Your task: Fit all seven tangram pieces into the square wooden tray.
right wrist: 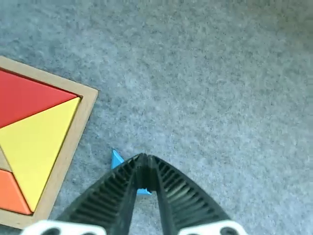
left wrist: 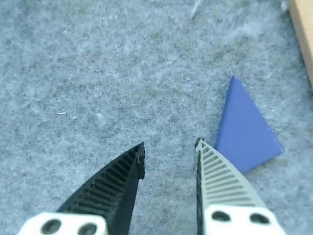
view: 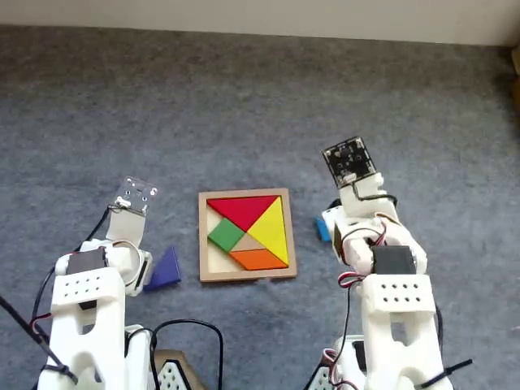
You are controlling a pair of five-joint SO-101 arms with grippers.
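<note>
My left jaws (left wrist: 169,145), parted and empty, sit beside the dark-blue triangle (left wrist: 244,132) at the square wooden tray's (view: 202,237) 9 o'clock: closing here would miss it; right jaws (right wrist: 145,159) closed

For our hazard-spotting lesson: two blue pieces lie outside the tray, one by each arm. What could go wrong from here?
1. The left gripper is open beside the blue triangle, not around it; closing there could miss or shove it.
2. The right gripper is shut over the light blue piece; it may just push it along the carpet.
3. The tray has little free space; a tilted piece could jam.
</note>
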